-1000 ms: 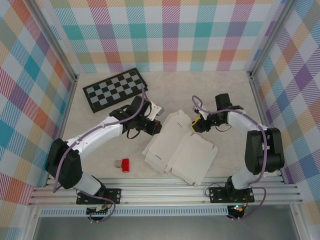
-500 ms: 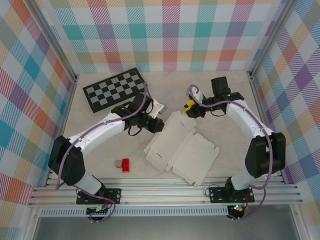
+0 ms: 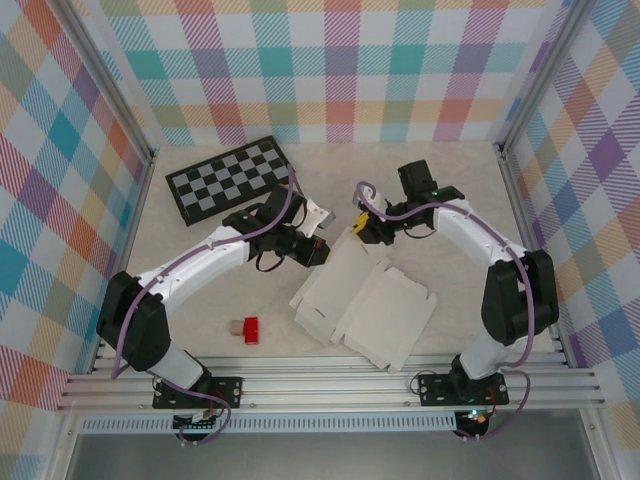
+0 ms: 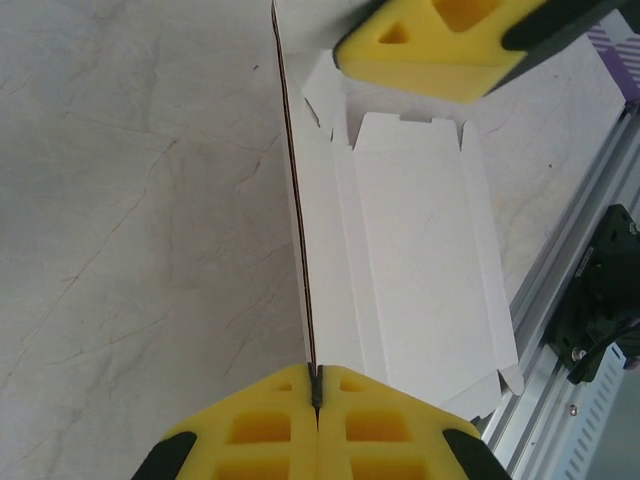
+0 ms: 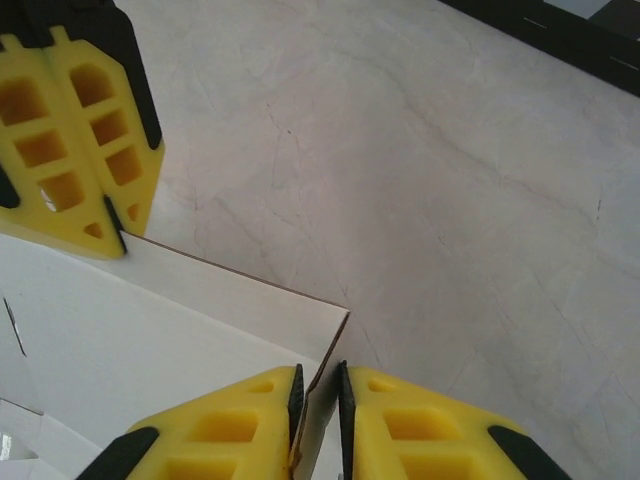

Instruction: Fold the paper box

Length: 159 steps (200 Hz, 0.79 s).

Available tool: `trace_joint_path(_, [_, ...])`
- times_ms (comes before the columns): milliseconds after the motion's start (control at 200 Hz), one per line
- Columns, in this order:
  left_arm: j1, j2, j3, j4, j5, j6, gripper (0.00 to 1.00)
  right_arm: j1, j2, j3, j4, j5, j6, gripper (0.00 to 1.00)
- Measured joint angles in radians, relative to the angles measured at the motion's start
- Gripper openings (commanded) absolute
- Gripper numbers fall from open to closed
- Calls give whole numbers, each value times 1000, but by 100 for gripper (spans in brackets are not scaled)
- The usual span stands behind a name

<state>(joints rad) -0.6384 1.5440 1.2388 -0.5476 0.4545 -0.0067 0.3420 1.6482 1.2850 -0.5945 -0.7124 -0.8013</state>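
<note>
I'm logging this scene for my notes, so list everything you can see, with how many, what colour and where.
paper box: one, white, unfolded at table centre, one flap raised.
checkerboard: one, black and grey, far left.
red block: one, red, near left.
tan block: one, tan, beside the red block.
table: one, beige marbled.
walls: plaid, many-coloured, around the table.
left gripper: one, yellow pads, shut on the raised flap's edge.
right gripper: one, yellow pads, narrowly open around that flap's corner.
</note>
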Motion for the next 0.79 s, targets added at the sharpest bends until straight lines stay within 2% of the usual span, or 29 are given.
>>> trace_joint_path(75, [0,0,0,0,10,0,0,0,0,0,3,5,1,23])
trace_joint_path(150, [0,0,0,0,17,0,0,3,0,0,3,13,0,21])
trace_joint_path(180, [0,0,0,0,18,0,0,4,0,0,4,16,0,19])
trace_joint_path(265, [0,0,0,-2,24,0,0,5,0,0,6,23,1,0])
trace_joint_path(400, [0,0,0,-2,22,-4,0,5,-1,0,8,21,0,0])
trace_joint_path(540, [0,1,8,1,-30,-47,0,8,-20,-20,54,44,40,0])
trace_joint_path(690, [-2,10,12,30,-74,-177,0,58,-59,-66,160,195,182,0])
trace_joint_path(795, [-8,15,6,51,-91,-274,0,116,-60,-85,236,320,265,8])
